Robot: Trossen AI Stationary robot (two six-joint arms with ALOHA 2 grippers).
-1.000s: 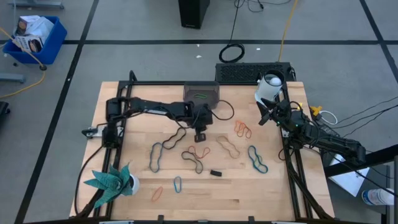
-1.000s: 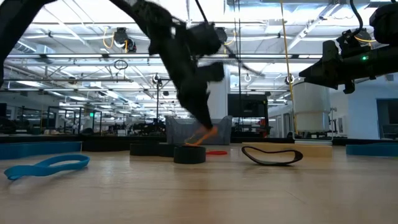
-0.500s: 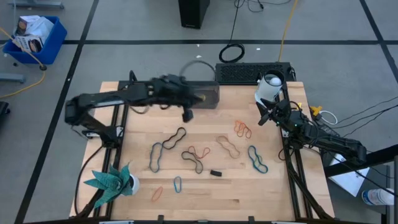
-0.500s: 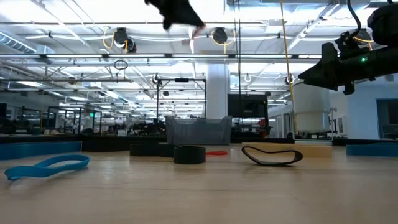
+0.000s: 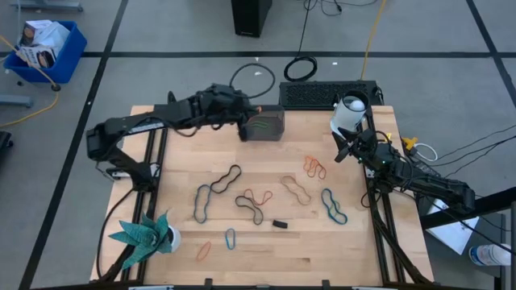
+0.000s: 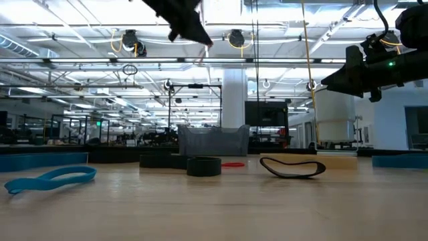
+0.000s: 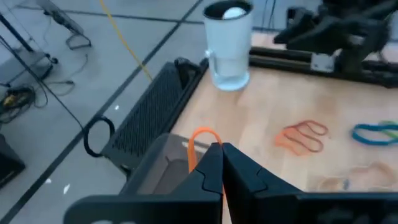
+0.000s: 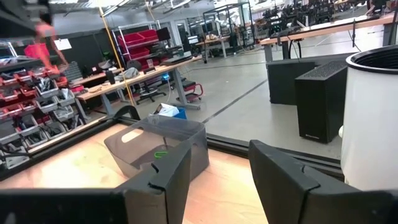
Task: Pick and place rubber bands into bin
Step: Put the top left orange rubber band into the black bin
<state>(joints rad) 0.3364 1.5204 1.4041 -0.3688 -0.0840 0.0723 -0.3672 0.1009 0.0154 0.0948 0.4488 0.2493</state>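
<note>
Hovering over the near-left edge of the bin (image 5: 264, 125), the left gripper (image 5: 244, 129) has its fingers pressed together on an orange rubber band (image 7: 200, 144), whose loop stands up from the closed fingertips in the left wrist view with the bin's grey wall directly beyond. One second ago this gripper was down on the tabletop (image 5: 266, 242) among the bands near the table's centre; half a second ago it was already lifted and swinging toward 12 o'clock; now it sits at the bin, which lies at the 12 o'clock edge of the table. The band has thus been carried from the pile to the drop point, and the judgement is that release is the step in hand: opening the fingers here should let it fall inside, provided the band hangs over the interior and not the rim. A green band (image 5: 261, 124) is already in the bin. On the table remain the blue band (image 5: 201, 202), the teal band (image 5: 334, 206), the orange pair (image 5: 314, 167), the dark band (image 5: 228, 176) and several more toward 6 o'clock, so much of the task is left. The right gripper (image 8: 214, 168) waits at 3 o'clock beside the white cup (image 5: 349, 113), jaws spread and empty, unchanged over the second.
</note>
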